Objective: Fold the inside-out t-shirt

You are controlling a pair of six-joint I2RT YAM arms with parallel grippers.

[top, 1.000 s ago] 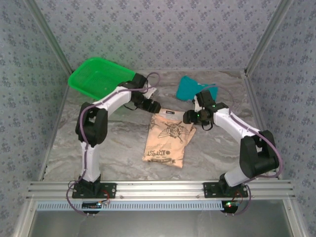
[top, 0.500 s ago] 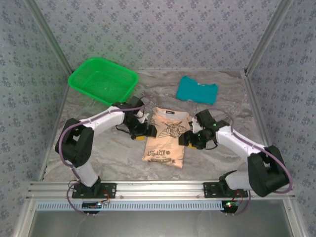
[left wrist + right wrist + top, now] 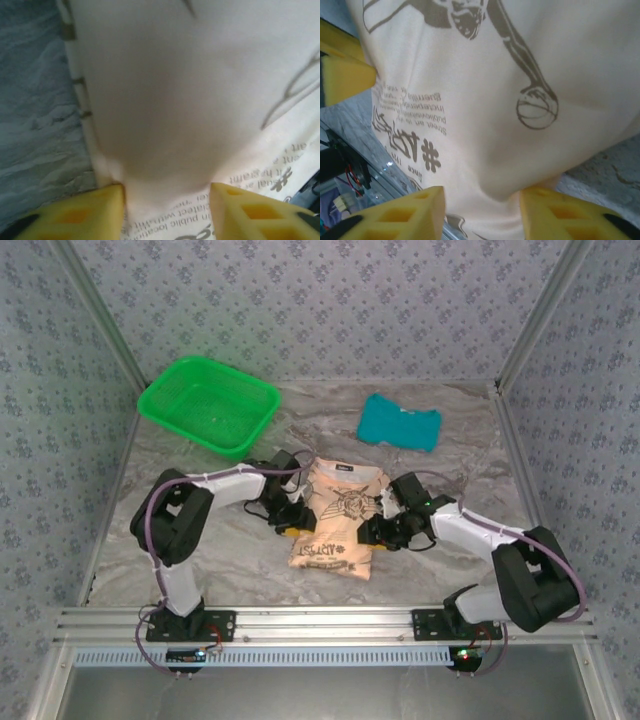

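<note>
Green basket (image 3: 205,405) — far-left, well apart from t-shirt (image 3: 335,515)

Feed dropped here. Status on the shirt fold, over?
Left gripper, right gripper: jaws astride shirt edges, grip unconfirmed. Shirt lies part-folded. Nothing in the way.

A green basket (image 3: 208,405) is sitting at the far left of the grey marbled table (image 3: 240,560). A small teal folded garment (image 3: 400,423) is lying flat at the far right, well apart from the basket. Patterned blue-grey walls (image 3: 320,300) are enclosing the left, far and right sides. A metal rail (image 3: 320,625) is running along the near edge.
</note>
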